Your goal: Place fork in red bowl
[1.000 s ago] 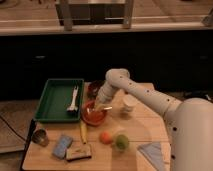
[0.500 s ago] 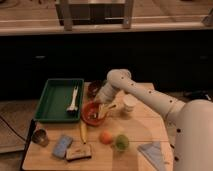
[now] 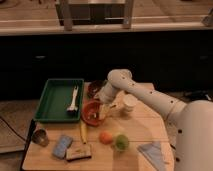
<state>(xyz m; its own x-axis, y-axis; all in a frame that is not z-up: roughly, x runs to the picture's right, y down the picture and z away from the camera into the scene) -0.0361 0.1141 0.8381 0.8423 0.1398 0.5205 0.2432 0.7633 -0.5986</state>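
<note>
Lying left of red bowl (image 3: 90,114): white utensil (image 3: 74,98) in green tray (image 3: 45,102), not wanted one. Fork (image 3: 103,112) was inside red bowl, under gripper (image 3: 106,107); whether gripper clamped it, could not tell.

The pale pincer (image 3: 104,106) hangs at the orange-red bowl (image 3: 89,114), beside a green tray (image 3: 54,100).

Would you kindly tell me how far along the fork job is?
Done: the fork is already inside the red bowl. In hand: the gripper hangs directly over it there. Left: withdrawing remains.
</note>
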